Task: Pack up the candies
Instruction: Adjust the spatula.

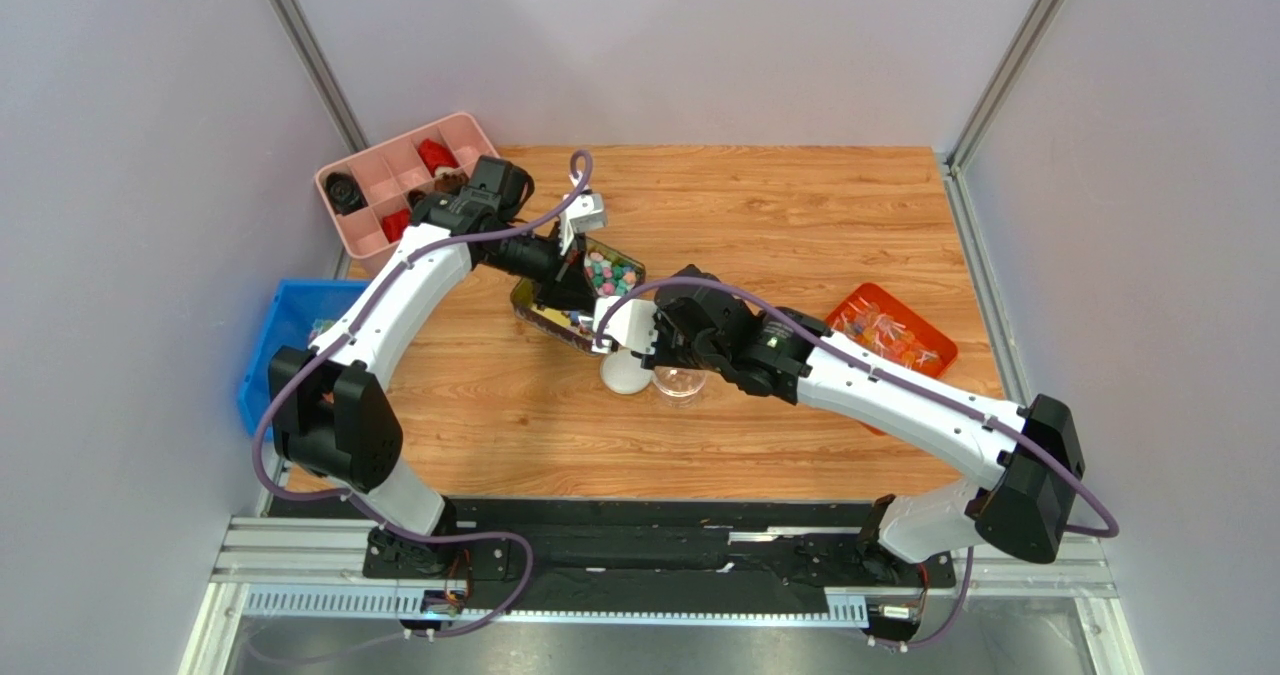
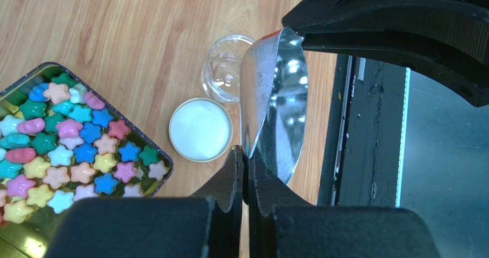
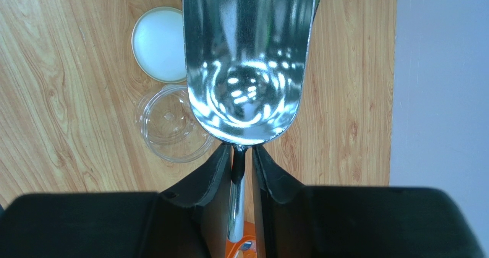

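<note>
Your left gripper [image 2: 247, 157] pinches the metal scoop [image 2: 278, 103] by its rim, jaws shut on the thin wall, presenting the handle [image 3: 236, 212] to your right gripper [image 3: 241, 155]. Its jaws straddle the handle narrowly; I cannot tell whether they clamp it. Scoop bowl empty. The star-shaped candies [image 2: 74, 137] lie in the gold tin [image 2: 26, 242], near the open jar [image 2: 226, 69] and its white lid [image 2: 201, 129], probably to keep each scooping run short

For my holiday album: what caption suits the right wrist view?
Right gripper straddling the handle of an empty metal scoop, clear jar and white lid on the wooden table below.
</note>
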Action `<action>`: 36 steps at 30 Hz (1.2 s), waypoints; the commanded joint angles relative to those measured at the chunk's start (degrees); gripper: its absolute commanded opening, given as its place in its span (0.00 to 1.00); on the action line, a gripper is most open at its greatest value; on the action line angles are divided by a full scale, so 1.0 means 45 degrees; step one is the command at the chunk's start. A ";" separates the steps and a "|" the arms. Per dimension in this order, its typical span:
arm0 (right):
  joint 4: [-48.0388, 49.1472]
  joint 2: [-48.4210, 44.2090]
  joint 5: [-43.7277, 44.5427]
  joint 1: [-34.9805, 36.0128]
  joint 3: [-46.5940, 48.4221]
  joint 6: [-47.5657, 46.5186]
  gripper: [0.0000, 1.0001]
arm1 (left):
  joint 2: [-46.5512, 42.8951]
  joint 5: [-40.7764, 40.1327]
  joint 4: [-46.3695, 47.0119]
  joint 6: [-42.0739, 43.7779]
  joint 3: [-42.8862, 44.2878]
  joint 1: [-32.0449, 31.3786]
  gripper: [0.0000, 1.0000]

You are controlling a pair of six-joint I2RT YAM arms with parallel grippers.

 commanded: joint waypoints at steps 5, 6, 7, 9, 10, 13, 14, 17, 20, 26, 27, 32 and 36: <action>0.1416 -0.0333 -0.0527 0.0016 -0.0285 -0.0156 0.24 | 0.0148 0.1838 -0.1198 0.1204 0.0295 -0.0151 0.00; 0.1455 -0.0372 -0.0527 0.0035 -0.0344 -0.0156 0.24 | 0.0342 0.1975 -0.1433 0.1573 0.0374 -0.0151 0.00; 0.1513 -0.0508 -0.0547 0.0016 -0.0383 -0.0156 0.24 | 0.0460 0.2073 -0.1687 0.1789 0.0452 -0.0151 0.00; 0.1611 -0.0665 -0.0566 0.0016 -0.0540 -0.0176 0.24 | 0.0830 0.2502 -0.2468 0.2470 0.0706 -0.0151 0.00; 0.1612 -0.0801 -0.0586 0.0016 -0.0579 -0.0195 0.24 | 0.0949 0.2678 -0.2760 0.2746 0.0822 -0.0151 0.00; 0.1378 -0.1036 -0.0722 0.0015 -0.0579 -0.0254 0.28 | 0.1398 0.3167 -0.3679 0.3508 0.1290 -0.0151 0.00; 0.1358 -0.1172 -0.0723 0.0035 -0.0618 -0.0254 0.29 | 0.1573 0.3245 -0.3991 0.3645 0.1350 -0.0151 0.00; 0.1338 -0.1581 -0.0664 0.0016 -0.0832 -0.0332 0.33 | 0.1730 0.3538 -0.4423 0.4096 0.1488 -0.0132 0.00; 0.1455 -0.1914 -0.0625 0.0016 -0.1125 -0.0390 0.35 | 0.1731 0.3792 -0.4638 0.4388 0.1487 -0.0112 0.00; 0.1572 -0.2149 -0.0664 0.0035 -0.1380 -0.0449 0.36 | 0.2178 0.4300 -0.5983 0.5520 0.1877 -0.0093 0.00; 0.1650 -0.2208 -0.0664 0.0035 -0.1419 -0.0449 0.36 | 0.2335 0.4340 -0.6257 0.5986 0.1975 -0.0093 0.00; 0.1768 -0.2209 -0.0722 0.0055 -0.1614 -0.0507 0.34 | 0.3252 0.4691 -0.8269 0.7608 0.2756 -0.0034 0.00; 0.2021 -0.2091 -0.0412 0.0113 -0.1614 -0.0547 0.28 | 0.3450 0.4750 -0.8526 0.7768 0.2894 0.0005 0.00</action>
